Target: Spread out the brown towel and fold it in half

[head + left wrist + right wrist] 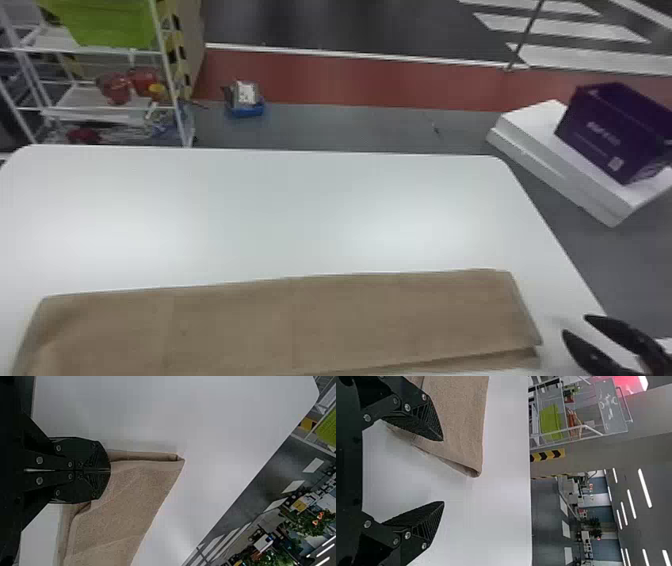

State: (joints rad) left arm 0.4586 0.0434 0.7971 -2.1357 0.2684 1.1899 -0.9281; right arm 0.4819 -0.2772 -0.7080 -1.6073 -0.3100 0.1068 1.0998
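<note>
The brown towel [300, 320] lies as a long folded strip along the near part of the white table, its layers slightly offset at the right end. At the right, my right gripper [575, 324] is open just beyond the towel's right end. In the right wrist view the right gripper [443, 471] has bare table between its fingers, one finger over the towel [459, 419]. The left wrist view has my left gripper [110, 470] shut on the towel [123, 502] near a corner, with creases running to its fingers; the cloth between them is hidden.
The white table [280, 210] extends beyond the towel to its far edge. On the floor past its right side, a purple box [610, 130] rests on a white box [565, 165]. A wire shelf [110, 115] with a green bin [110, 25] stands behind the left end.
</note>
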